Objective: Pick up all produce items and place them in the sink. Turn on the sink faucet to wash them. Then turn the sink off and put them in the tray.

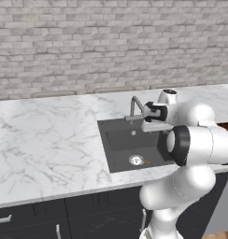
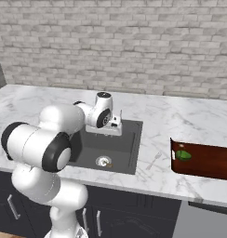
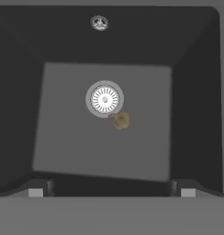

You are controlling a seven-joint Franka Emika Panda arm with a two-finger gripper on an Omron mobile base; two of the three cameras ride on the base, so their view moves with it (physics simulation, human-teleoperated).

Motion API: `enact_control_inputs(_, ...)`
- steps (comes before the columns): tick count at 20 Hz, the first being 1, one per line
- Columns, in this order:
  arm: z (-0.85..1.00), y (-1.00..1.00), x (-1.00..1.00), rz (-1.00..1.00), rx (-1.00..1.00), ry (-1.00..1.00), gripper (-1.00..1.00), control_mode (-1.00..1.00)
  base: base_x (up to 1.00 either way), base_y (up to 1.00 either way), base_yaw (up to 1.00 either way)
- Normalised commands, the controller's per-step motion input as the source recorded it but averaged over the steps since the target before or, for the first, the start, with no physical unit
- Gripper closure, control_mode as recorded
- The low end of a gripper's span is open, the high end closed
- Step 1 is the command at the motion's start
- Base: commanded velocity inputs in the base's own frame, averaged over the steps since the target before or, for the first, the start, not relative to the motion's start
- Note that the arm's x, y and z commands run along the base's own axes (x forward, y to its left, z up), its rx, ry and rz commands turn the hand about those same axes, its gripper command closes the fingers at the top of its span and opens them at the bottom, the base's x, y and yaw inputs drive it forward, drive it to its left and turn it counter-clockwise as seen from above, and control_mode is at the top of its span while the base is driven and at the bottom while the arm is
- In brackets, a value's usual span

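Produce: green fruit (image 2: 183,155) already in tray (image 2: 208,168) | tan piece (image 3: 121,120) in sink (image 3: 196,92) beside drain (image 3: 104,98), left to move | gripper (image 3: 111,193) above, released, empty.

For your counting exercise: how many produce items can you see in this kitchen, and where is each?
2. A tan-brown lumpy piece lies in the sink beside the drain; a green fruit sits in the tray.
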Motion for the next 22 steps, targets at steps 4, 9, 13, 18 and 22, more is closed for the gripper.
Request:
enact_control_inputs(4, -0.44, 0.01, 0.28, 0.01, 0.0, -0.03, -1.0, -1.0, 0.0, 0.0, 0.0)
enact_control_inputs(9, -0.48, 0.01, 0.15, 0.02, -0.02, -0.1, -1.0, -1.0, 0.0, 0.0, 0.0)
enact_control_inputs(13, -0.48, 0.01, 0.06, 0.02, -0.02, -0.12, -1.0, -1.0, 0.0, 0.0, 0.0)
enact_control_inputs(18, -0.41, 0.01, 0.03, 0.02, -0.01, -0.06, -1.0, -1.0, 0.0, 0.0, 0.0)
enact_control_inputs(22, -0.32, 0.05, 0.04, 0.01, 0.0, 0.0, -1.0, -1.0, 0.0, 0.0, 0.0)
